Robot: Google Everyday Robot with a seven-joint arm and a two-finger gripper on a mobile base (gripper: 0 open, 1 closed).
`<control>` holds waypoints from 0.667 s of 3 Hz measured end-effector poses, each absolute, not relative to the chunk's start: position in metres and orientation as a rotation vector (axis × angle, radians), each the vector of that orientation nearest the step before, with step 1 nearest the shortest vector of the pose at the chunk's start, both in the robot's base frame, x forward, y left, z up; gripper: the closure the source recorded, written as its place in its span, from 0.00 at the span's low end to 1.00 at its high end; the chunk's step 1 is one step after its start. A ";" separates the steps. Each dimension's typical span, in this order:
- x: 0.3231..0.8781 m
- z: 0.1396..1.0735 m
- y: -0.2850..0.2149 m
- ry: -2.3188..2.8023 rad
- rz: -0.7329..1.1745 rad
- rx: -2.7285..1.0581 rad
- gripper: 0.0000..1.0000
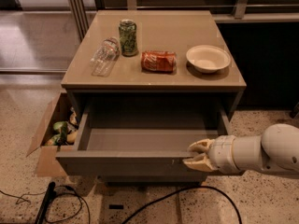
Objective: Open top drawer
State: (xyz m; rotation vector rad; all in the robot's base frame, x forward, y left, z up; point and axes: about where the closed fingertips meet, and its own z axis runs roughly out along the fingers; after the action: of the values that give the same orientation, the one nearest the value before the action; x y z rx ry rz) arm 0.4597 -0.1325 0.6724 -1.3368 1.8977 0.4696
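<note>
The top drawer (121,163) of the grey-brown cabinet stands pulled well out, and its grey inside (145,138) shows with nothing in it. My gripper (194,155) is at the right end of the drawer front. One cream finger (202,146) lies over the top edge on the inner side and the other finger sits on the outer face, so the front's top edge is held between them. My white arm (261,154) comes in from the right.
On the cabinet top (187,83) stand a green can (128,38), a lying clear bottle (104,56), a lying red can (159,61) and a white bowl (208,58). An open cardboard box (46,134) sits on the floor at the left. Black cables (154,204) run in front.
</note>
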 end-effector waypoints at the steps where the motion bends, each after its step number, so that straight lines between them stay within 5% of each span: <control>1: 0.451 0.674 -0.136 1.897 0.471 -1.337 1.00; 2: 0.451 0.674 -0.136 1.897 0.471 -1.338 0.87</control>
State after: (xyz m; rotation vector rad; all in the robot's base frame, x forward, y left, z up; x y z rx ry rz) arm 0.4513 -0.1363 0.6736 -1.3376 1.8968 0.4707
